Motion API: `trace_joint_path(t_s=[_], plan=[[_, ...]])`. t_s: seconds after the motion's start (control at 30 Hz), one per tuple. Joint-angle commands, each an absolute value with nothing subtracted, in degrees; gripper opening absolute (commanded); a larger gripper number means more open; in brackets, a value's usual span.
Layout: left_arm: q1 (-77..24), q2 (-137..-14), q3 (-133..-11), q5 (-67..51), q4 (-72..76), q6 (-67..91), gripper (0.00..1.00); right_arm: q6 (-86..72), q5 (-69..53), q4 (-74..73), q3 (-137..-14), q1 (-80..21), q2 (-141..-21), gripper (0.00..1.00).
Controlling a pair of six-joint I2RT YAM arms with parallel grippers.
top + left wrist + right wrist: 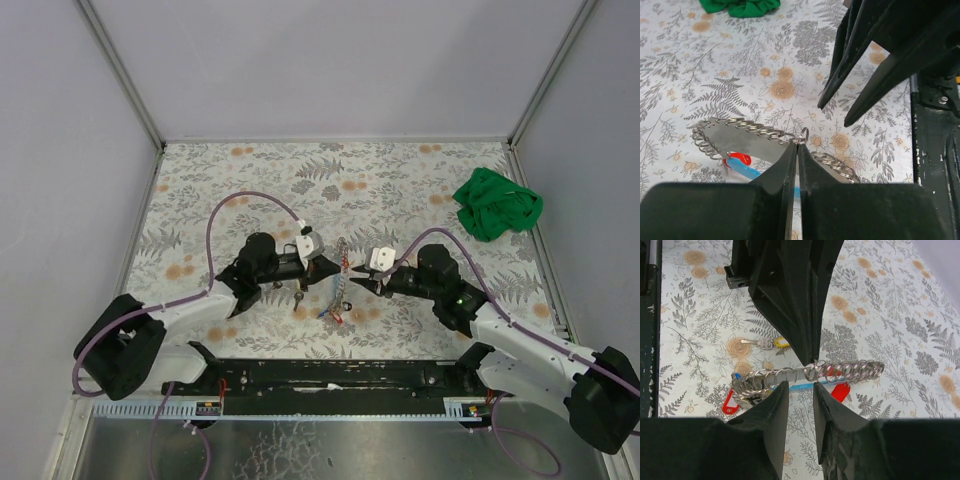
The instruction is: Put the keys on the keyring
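Observation:
A metal bar (790,374) strung with several split rings hangs between my two grippers, with red tags (840,391) and a blue tag under it. My left gripper (799,146) is shut on one keyring (804,134) at the middle of the bar. In the right wrist view its black fingers (800,315) come down on that ring from above. My right gripper (799,388) stands open just short of the bar, nothing between its fingers. One of the keys, with a yellow cap (771,343), lies flat on the cloth beyond the bar.
A crumpled green cloth (497,205) lies at the back right of the flower-patterned table cover (250,180). A black rail (340,372) runs along the near edge between the arm bases. Grey walls close in the table on three sides.

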State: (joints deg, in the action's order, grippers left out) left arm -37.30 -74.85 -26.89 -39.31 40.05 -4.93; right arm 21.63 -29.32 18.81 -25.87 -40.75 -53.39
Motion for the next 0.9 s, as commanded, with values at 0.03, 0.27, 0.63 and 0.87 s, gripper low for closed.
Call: trace_joint_path(t_s=[0.03,0.27,0.63,0.87], plan=[[-42.62,-71.67,-35.20,-24.92,16.78,-13.82,0.00,21.55,-27.53,18.36,-28.35,-40.52,-54.68,0.33],[-47.87,-72.42,-42.69,-15.81,3.12,-17.23,0.00,19.22,-23.36,21.86,-26.96,-40.52,-55.94,0.37],[-52.51,-74.24,-53.87,-6.30,-14.42,-21.50,0.00,17.03,-25.05,28.97,-23.25,-40.52,-57.43,0.40],[-53.46,-75.49,-55.75,-2.73,-15.29,-22.24,0.00,11.23,-13.54,38.19,-19.00,-40.52,-59.49,0.40]])
